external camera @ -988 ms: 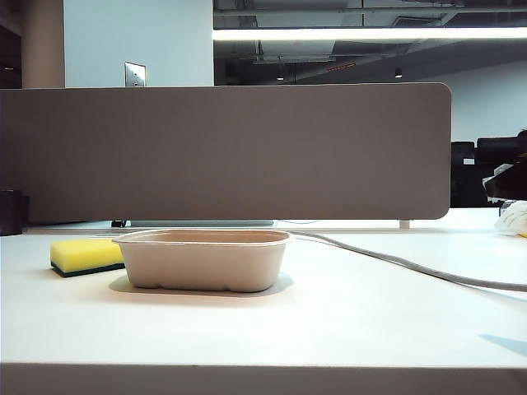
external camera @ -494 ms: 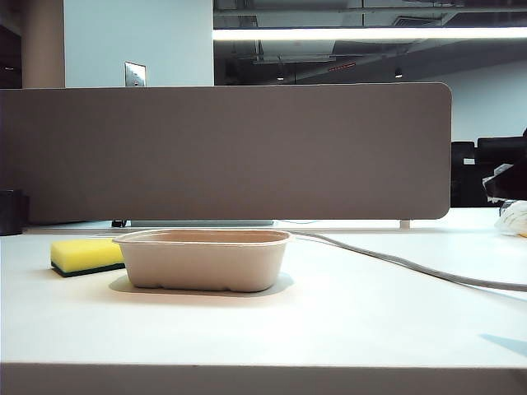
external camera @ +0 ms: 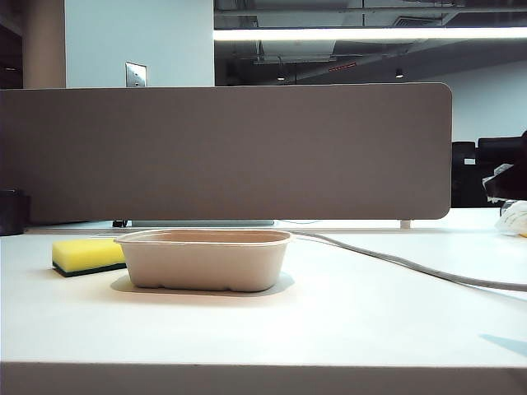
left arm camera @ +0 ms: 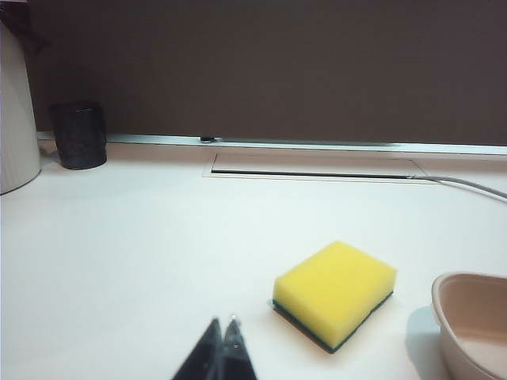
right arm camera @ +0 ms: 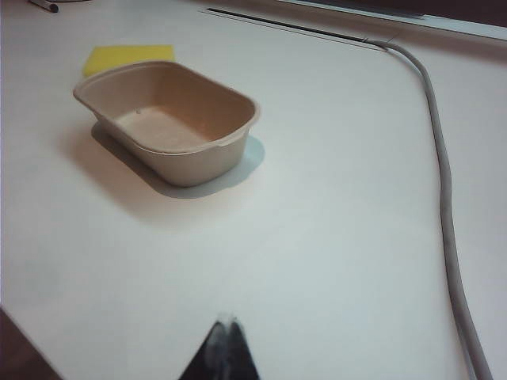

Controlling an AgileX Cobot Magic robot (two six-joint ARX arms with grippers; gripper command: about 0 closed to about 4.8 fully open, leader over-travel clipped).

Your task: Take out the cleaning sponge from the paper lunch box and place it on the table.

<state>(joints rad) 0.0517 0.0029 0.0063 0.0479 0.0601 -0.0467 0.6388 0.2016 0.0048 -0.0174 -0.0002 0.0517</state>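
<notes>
Where the white table [external camera: 346, 321] ends, a divider panel [external camera: 230, 152] stands.

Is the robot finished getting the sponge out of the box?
It looks finished. The cleaning sponge lies on the table beside the paper lunch box, which is empty. Nothing is in hand: the left end effector and right end effector are shut, holding nothing, away from both. Nothing seems left.
</notes>
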